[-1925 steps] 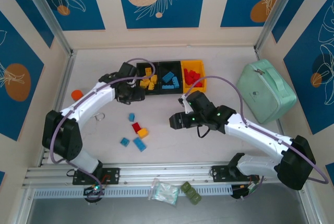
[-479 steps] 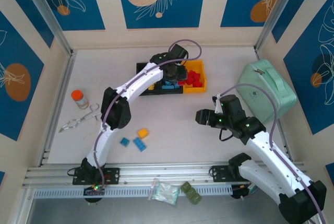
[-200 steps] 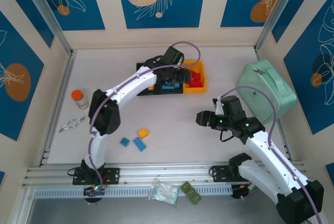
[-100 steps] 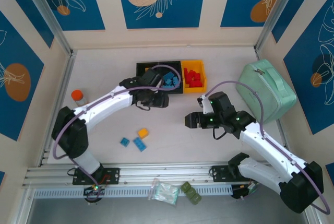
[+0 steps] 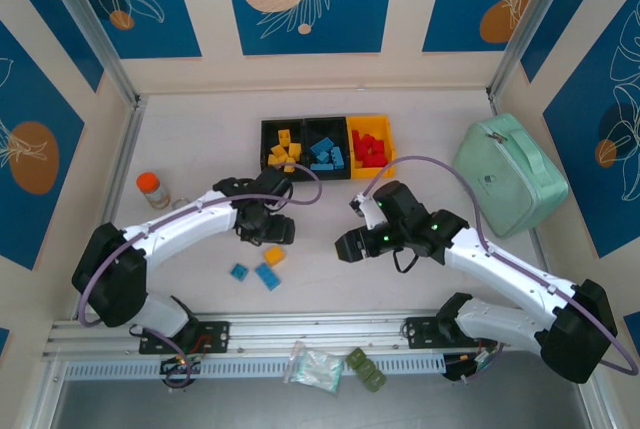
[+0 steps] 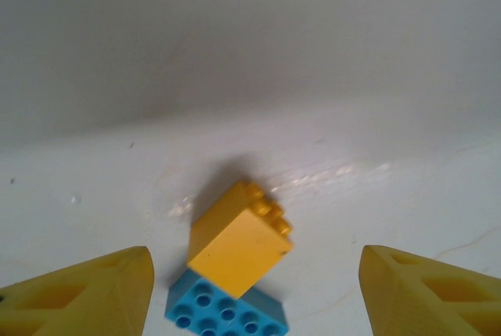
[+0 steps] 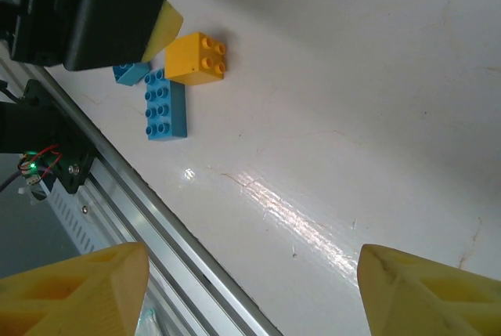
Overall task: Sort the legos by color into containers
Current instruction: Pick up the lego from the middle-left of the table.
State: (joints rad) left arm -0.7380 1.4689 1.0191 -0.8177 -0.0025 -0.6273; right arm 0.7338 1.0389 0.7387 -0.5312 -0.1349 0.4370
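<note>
Just below centre in the top view, the yellow brick [image 5: 274, 255] lies on the table [image 5: 200, 149]. A long blue brick [image 5: 267, 276] sits touching or nearly touching its lower edge, and a small blue one [image 5: 239, 271] lies to the left. The left gripper [image 6: 256, 281] hangs over it, jaws wide apart and empty. The right gripper [image 7: 254, 285] is likewise spread, holding nothing. The brick should be light, rigid and slick-sided, so pinch its flat opposite walls, not the studs. It sits cornerwise to the fingers [image 6: 86, 293], so a wrist turn seems needed. It belongs in the left black bin [image 5: 264, 154] at upper centre, with the other yellow bricks [image 5: 284, 149].
</note>
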